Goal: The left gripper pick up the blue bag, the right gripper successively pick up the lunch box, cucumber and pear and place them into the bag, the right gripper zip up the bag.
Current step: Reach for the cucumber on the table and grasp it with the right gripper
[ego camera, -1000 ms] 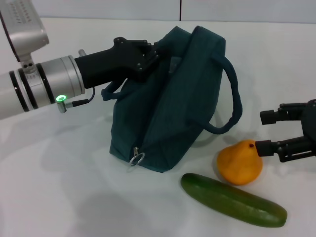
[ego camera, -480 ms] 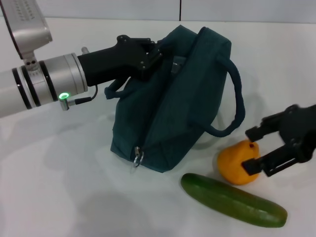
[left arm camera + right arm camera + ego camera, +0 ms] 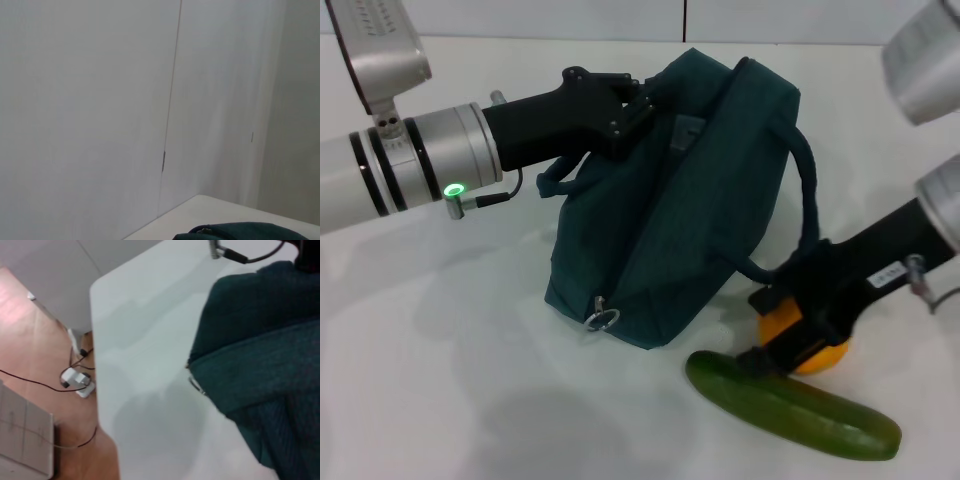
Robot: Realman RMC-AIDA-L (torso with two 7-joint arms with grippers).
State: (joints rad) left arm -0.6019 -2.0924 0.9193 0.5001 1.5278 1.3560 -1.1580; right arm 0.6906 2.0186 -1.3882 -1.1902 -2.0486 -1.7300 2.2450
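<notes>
My left gripper point(image 3: 636, 108) is shut on the top edge of the blue bag point(image 3: 680, 215) and holds it upright on the table. The bag's zipper ring pull point(image 3: 603, 320) hangs at its lower front corner. A strip of the blue bag point(image 3: 240, 232) also shows in the left wrist view, and the blue bag point(image 3: 260, 365) fills the right part of the right wrist view. My right gripper point(image 3: 766, 330) is low over the pear point(image 3: 823, 357), open, with one finger crossing above it. The cucumber point(image 3: 790, 405) lies just in front of the pear. The lunch box is out of view.
One loop handle point(image 3: 807, 195) of the bag hangs toward my right arm. The white table's edge point(image 3: 97, 365) drops to a wooden floor with cables point(image 3: 75, 377). A white wall point(image 3: 100, 100) stands behind the table.
My right gripper has swung in from the right and come down above the pear. The left gripper has shifted the bag slightly to the right.
</notes>
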